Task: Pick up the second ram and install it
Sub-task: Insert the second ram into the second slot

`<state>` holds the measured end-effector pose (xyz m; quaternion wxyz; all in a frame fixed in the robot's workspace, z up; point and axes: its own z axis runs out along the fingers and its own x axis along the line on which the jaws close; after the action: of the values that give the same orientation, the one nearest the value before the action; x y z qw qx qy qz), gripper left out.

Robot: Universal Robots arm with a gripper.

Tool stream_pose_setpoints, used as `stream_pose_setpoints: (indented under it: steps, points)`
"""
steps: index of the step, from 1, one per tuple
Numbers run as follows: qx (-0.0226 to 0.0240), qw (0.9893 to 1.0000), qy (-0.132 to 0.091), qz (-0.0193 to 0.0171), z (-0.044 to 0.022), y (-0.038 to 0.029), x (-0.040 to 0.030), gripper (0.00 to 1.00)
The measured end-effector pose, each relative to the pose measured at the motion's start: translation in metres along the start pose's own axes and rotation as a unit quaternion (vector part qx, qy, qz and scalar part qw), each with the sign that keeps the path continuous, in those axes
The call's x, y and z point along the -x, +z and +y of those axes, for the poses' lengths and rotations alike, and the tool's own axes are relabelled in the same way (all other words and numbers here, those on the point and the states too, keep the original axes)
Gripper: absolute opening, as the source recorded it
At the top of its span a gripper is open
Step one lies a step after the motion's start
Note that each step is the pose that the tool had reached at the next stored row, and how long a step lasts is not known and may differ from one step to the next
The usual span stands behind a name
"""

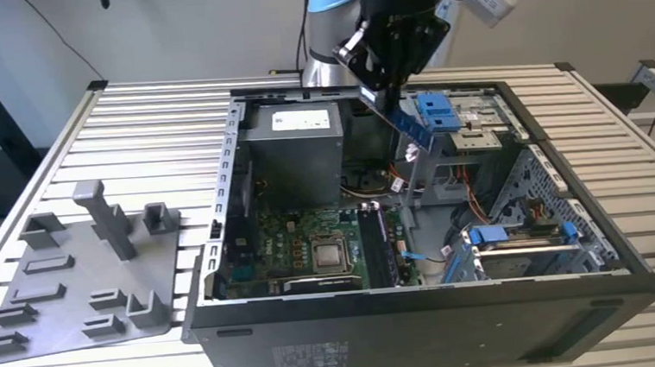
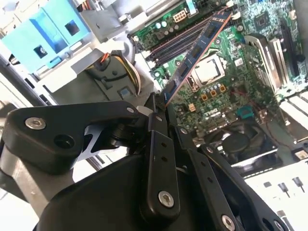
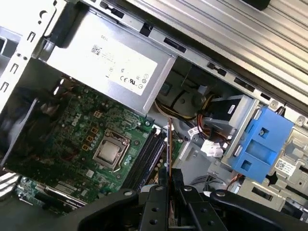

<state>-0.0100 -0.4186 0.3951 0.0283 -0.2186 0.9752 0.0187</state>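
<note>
Pickup done, install not. End effector (image 2: 161, 107) clamped on ram (image 2: 197, 48), up over open case (image 1: 430, 332). Stick tilted, lower end pointing at motherboard (image 1: 297, 246), above slots (image 3: 144, 159) by CPU, nowhere near seated. Grey tray (image 1: 69, 279) on counter (image 1: 150, 127), well apart.

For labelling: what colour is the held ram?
The second ram is dark blue with an orange edge; clearest in the second wrist view.
</note>
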Motion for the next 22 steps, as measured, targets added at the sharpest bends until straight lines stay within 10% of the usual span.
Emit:
stream_pose_setpoints:
  steps: [6,22]
  points:
    - [-0.0035,0.9985,0.054,-0.0013,0.0,0.0017,-0.0001,0.15]
    - [-0.0064,0.9886,0.15,0.0051,-0.0001,0.0066,-0.0004,0.15]
